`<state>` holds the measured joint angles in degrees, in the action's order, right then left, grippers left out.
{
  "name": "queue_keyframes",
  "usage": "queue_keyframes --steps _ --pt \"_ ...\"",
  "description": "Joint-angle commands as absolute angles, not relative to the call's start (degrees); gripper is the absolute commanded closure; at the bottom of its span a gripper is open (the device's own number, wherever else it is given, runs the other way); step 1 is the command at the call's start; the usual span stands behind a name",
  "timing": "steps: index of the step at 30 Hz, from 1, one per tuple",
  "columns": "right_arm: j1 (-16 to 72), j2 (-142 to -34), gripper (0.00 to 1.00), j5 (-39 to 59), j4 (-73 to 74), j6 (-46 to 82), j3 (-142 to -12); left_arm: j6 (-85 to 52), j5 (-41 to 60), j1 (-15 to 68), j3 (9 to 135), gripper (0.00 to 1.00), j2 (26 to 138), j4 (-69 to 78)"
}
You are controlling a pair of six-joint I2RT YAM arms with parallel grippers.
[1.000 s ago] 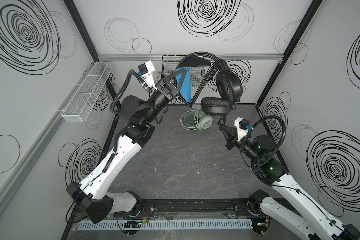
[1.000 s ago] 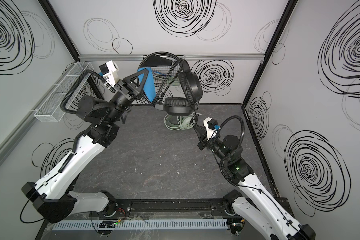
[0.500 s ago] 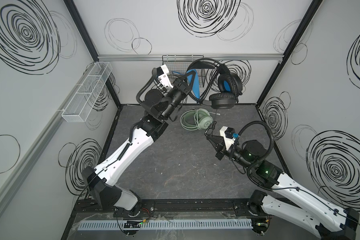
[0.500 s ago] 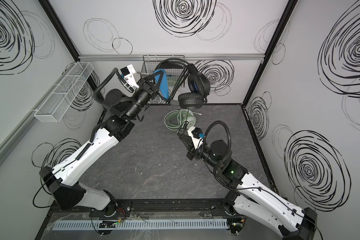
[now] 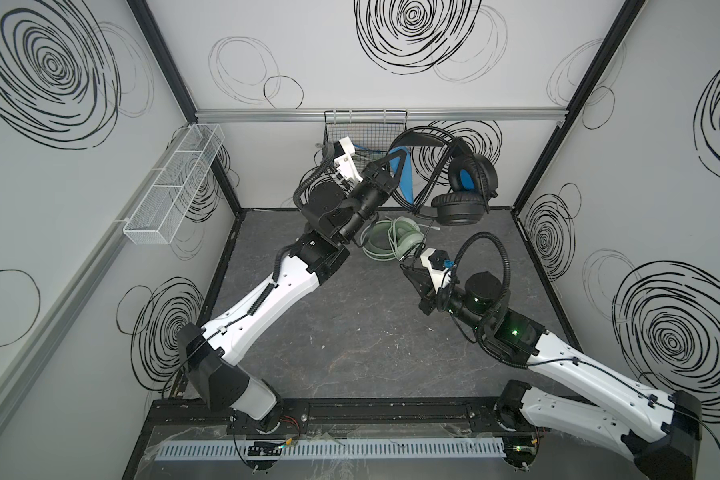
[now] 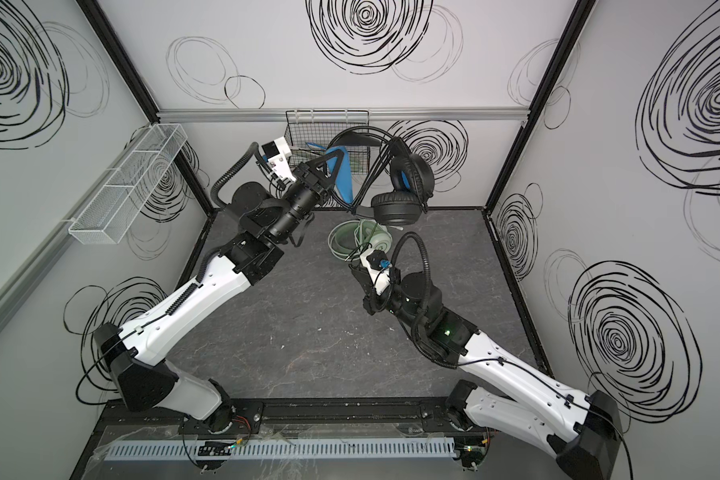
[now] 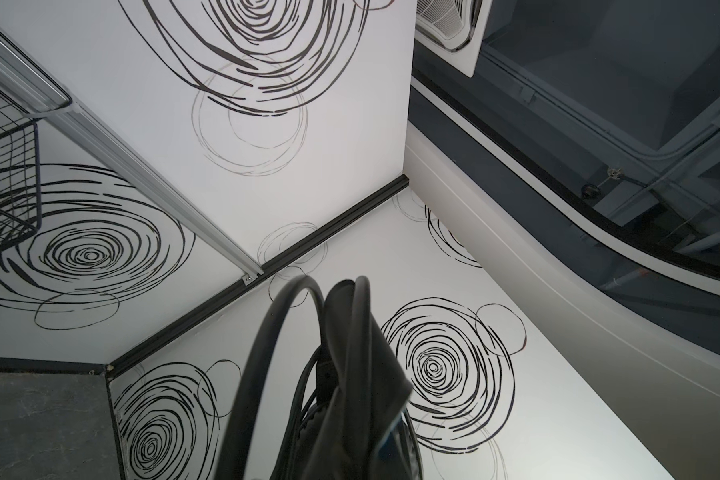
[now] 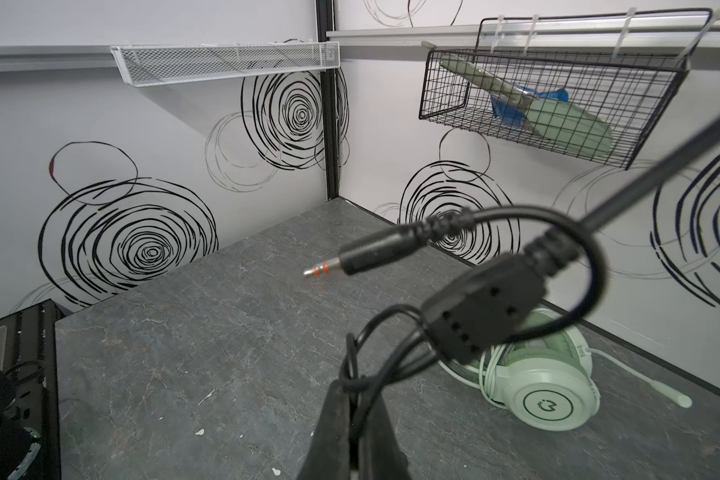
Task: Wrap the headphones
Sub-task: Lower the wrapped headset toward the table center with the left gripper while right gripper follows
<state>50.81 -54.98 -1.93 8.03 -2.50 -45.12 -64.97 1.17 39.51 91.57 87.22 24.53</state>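
Cord (image 8: 649, 183) runs straight from right pincer (image 8: 353, 395), clamped tight on it, up to black headset (image 5: 462, 195) gripped in left pincer (image 5: 398, 160)

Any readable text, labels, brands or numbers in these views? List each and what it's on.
No legible words or numbers in any view.
mint-green headset: round logo emblem on the earcup, a symbol, not readable letters.
black headset: no marking visible.
inline control box on the black cord: holes only.
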Motion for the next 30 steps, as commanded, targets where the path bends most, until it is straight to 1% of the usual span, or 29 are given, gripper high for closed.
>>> queue_keyframes --steps 1,7,10,13,17,22,26,30 --pt "52.0 -56.5 1.00 0.6 8.9 -4.7 -49.4 -67.0 -2.4 40.1 91.4 1.00 84.8 36.0" --pt "55.0 -57.6 1.00 0.0 6.6 -6.8 -53.3 -66.3 -2.6 39.7 88.7 1.00 84.6 35.4" --pt "56.2 -57.8 1.00 -0.7 5.0 -6.9 -55.4 -63.3 -2.4 39.6 88.2 1.00 84.3 31.8" --pt "57.2 -58.0 1.00 -1.2 3.2 -7.3 -57.6 -63.1 -2.9 39.0 85.6 1.00 83.7 30.2" --pt "57.7 -57.7 1.00 -1.4 0.4 -7.1 -60.9 -58.3 -2.7 38.2 83.0 1.00 82.4 25.8" --pt "57.7 -58.3 1.00 -3.0 -6.2 -7.3 -67.8 -52.8 -2.1 36.7 79.3 1.00 79.7 20.1" --pt "57.7 -60.2 1.00 -4.8 -14.9 -10.5 -73.8 -48.2 -1.3 35.8 77.0 1.00 77.5 14.1" --pt "57.4 -59.9 1.00 -8.1 -20.5 -14.2 -76.0 -46.2 0.0 34.8 75.2 1.00 75.6 9.5"
